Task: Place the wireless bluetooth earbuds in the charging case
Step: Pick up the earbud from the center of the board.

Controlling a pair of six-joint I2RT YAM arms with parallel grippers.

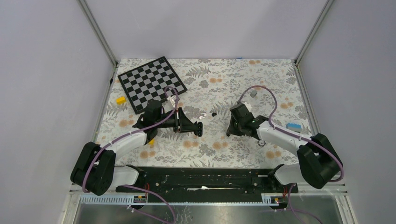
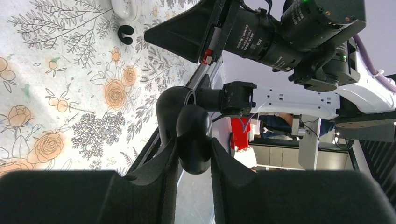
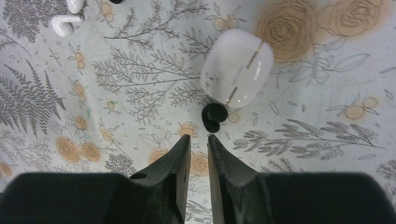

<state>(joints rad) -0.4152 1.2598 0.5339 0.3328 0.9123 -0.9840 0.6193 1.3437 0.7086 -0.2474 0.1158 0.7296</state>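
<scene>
The white charging case lies closed on the floral cloth, a little ahead and to the right of my right gripper. One small black earbud lies against the case's near edge, just beyond the fingertips. The right jaws stand open by a narrow gap with nothing between them. A second black earbud lies mid-table, seen in the right wrist view as a small dark shape at the top edge. My left gripper is shut on a larger black rounded piece, held off the table. In the top view the right gripper covers the case.
Two white stemmed pieces lie beside the far earbud. A checkerboard and a yellow block sit at the back left. A grey piece and a blue block are on the right.
</scene>
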